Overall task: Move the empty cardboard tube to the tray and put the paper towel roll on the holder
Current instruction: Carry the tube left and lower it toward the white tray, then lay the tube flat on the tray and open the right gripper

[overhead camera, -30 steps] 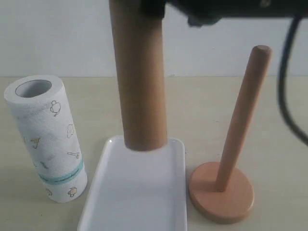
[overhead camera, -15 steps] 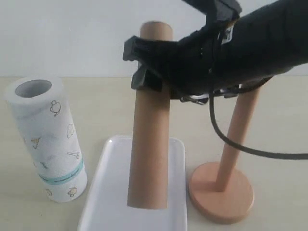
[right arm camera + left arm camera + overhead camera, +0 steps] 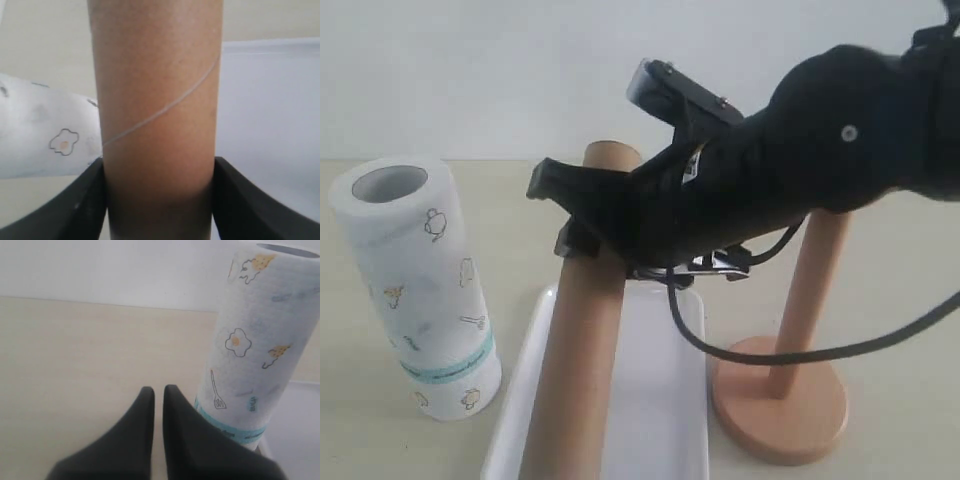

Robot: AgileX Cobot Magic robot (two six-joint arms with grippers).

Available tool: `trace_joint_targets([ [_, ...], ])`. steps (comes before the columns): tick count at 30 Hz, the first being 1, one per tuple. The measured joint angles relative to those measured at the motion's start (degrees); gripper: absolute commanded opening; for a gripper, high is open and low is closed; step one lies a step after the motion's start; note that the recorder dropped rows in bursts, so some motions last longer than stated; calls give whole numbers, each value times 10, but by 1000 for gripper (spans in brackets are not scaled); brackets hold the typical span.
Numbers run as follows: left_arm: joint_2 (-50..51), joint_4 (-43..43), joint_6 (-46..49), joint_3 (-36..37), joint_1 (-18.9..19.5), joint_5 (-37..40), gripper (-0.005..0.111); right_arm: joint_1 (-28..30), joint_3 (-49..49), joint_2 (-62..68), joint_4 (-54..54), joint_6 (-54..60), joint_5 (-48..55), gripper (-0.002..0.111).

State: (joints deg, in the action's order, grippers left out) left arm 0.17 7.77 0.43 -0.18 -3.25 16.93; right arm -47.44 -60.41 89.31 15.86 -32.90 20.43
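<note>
The empty cardboard tube [image 3: 575, 380] leans tilted over the white tray [image 3: 660, 400], its lower end low over the tray's near left part. My right gripper [image 3: 590, 215] is shut on the tube's upper part; in the right wrist view the tube [image 3: 157, 100] fills the gap between both black fingers [image 3: 90, 197]. The paper towel roll [image 3: 415, 285] stands upright left of the tray. The wooden holder [image 3: 782, 400] stands bare to the right. My left gripper [image 3: 157, 392] is shut on nothing, well above the table beside the towel roll [image 3: 255, 350].
The holder's pole [image 3: 812, 285] rises right behind my right arm, whose cable loops in front of it. A white wall backs the beige table. A corner of the tray [image 3: 300, 435] shows past the towel roll in the left wrist view.
The right arm has come down and tipped the tube from upright to a lean, its lower end sinking toward the near left part of the tray. The towel roll and the holder stayed put.
</note>
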Motion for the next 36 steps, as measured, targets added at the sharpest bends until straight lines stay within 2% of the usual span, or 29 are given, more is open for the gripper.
trace_joint_targets([
  [5,0,0,0,0,0,0,6,0,-47,72,-11,-24,40,0],
  [8,0,0,0,0,0,0,6,1,-104,107,-70,-56,106,0],
  [11,0,0,0,0,0,0,6,13,-118,122,-90,-71,174,0],
  [14,0,0,0,0,0,0,6,16,-120,138,-95,-72,175,1],
  [15,0,0,0,0,0,0,6,16,-120,145,-96,-72,167,3],
  [17,0,0,0,0,0,0,6,16,-120,160,-98,-72,155,15],
  [21,0,0,0,0,0,0,6,20,-120,181,-100,-72,152,43],
  [23,0,0,0,0,0,0,6,24,-120,189,-100,-72,152,49],
  [34,0,0,0,0,0,0,6,28,-120,193,-101,-72,150,50],
  [36,0,0,0,0,0,0,6,28,-120,193,-104,-72,150,53],
])
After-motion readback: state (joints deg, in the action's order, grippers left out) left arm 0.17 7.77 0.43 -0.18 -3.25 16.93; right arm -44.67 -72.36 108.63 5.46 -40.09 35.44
